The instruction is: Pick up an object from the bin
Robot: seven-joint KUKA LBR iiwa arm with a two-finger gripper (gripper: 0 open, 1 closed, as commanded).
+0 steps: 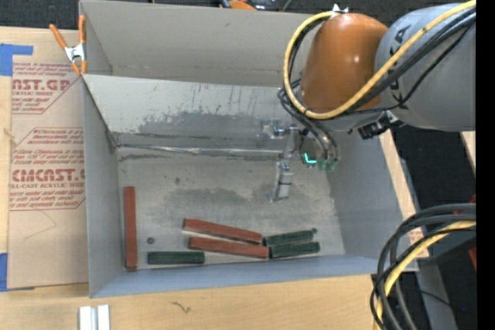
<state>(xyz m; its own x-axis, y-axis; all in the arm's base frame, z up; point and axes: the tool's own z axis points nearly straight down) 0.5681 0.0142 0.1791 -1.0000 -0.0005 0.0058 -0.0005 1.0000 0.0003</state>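
Gripper (284, 189) hangs low over bare floor of the bin (193, 100), right of centre, below the arm's orange cover (344, 62). Open or closed: cannot tell from this angle. Nothing seen held.

Nearest things lie toward the near wall, apart from the gripper: two dark green sticks (292, 243) side by side, touching the ends of two red-brown sticks (224, 238) to their left. Another green stick (175, 258) lies further left. One red-brown stick (130, 228) runs along the left wall.

Claw (283, 186) over bin (186, 98) floor, red bars (224, 233) and green bars (292, 244) nearby
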